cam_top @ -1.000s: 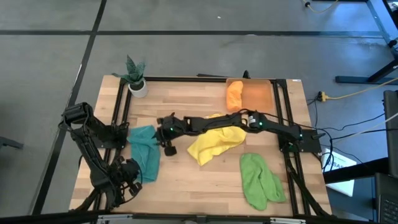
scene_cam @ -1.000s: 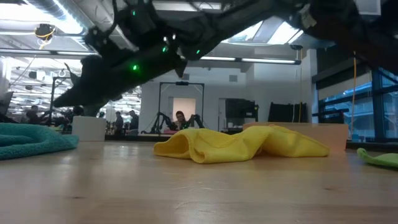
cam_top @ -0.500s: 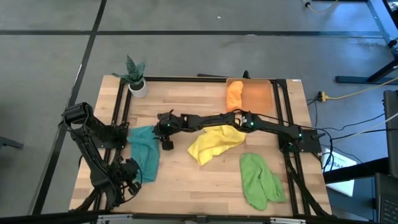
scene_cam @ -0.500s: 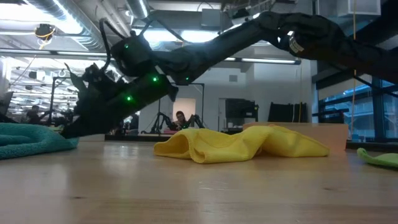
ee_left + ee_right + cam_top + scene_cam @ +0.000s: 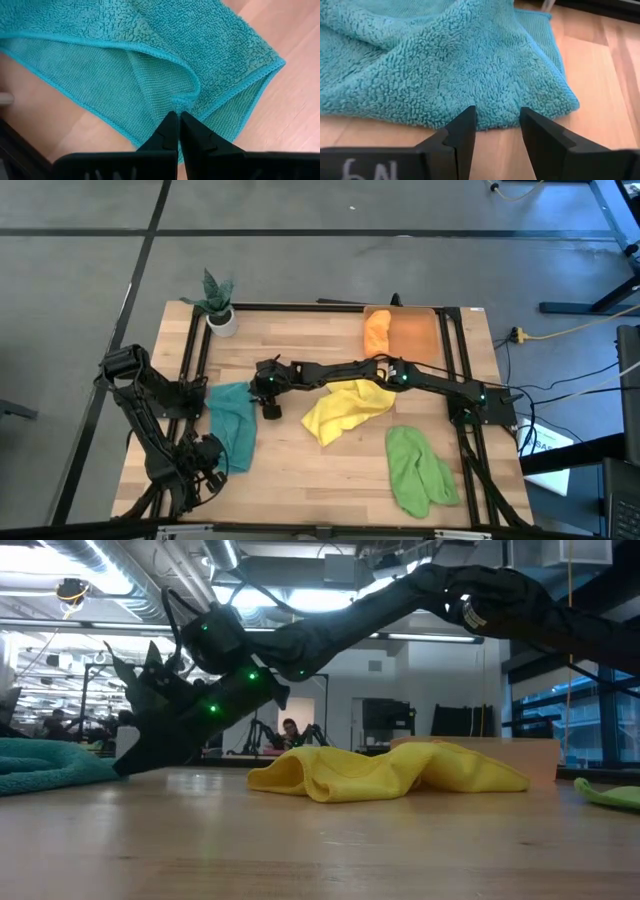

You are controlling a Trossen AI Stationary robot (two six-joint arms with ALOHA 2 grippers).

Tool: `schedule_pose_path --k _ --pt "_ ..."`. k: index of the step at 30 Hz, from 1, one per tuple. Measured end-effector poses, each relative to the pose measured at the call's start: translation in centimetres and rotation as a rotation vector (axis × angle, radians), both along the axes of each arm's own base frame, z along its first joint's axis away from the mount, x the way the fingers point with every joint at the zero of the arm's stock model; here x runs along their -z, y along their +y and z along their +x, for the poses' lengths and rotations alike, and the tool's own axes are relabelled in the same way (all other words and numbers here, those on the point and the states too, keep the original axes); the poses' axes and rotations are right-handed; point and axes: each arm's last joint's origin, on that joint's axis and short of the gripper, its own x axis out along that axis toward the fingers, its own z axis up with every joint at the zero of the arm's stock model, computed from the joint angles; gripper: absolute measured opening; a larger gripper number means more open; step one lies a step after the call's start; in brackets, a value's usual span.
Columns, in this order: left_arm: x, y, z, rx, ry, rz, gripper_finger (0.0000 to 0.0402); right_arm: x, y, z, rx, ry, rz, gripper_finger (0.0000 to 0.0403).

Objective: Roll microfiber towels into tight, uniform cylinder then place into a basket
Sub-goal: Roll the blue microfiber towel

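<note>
The teal towel (image 5: 232,425) lies crumpled and partly folded over on the table's left part. My left gripper (image 5: 178,116) is shut on it at its near left part (image 5: 207,452). My right gripper (image 5: 496,122) reaches across the table and stands open, low over the wood. Its fingertips are just short of the teal towel's far right edge (image 5: 520,107); in the low view the gripper (image 5: 125,765) is beside the towel (image 5: 45,765). The yellow towel (image 5: 345,408) lies loose at mid-table. The green towel (image 5: 418,470) lies near right. The orange towel (image 5: 377,332) sits in the basket (image 5: 415,335). My left gripper pinches a small pucker of the teal towel (image 5: 183,101) between its two fingertips, beside a folded-over edge. The fingers come steeply from above. The towel lies slack on the table; one layer or several, I cannot tell.
A white pot with a green plant (image 5: 220,315) stands at the far left corner. Dark frame rails (image 5: 195,360) run along the table's left and right sides. Bare wood (image 5: 310,480) shows between the teal and green towels.
My right gripper has come down to just above the table and moved a little toward the table's left edge, up to the teal towel's edge, staying open. The towels have not moved.
</note>
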Motion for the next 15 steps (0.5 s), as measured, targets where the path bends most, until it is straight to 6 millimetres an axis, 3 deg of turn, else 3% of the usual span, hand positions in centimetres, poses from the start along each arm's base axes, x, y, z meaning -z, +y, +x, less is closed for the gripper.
schedule_pose_path --k 10,15 --pt "0.0 0.0 -0.01 0.0 0.002 -0.001 0.0 0.25 -0.3 -0.23 0.025 0.044 0.031 0.0157" --pt "0.0 0.0 -0.01 -0.001 0.002 -0.001 0.0 -0.71 -0.89 -0.49 0.062 0.135 0.071 0.0157"
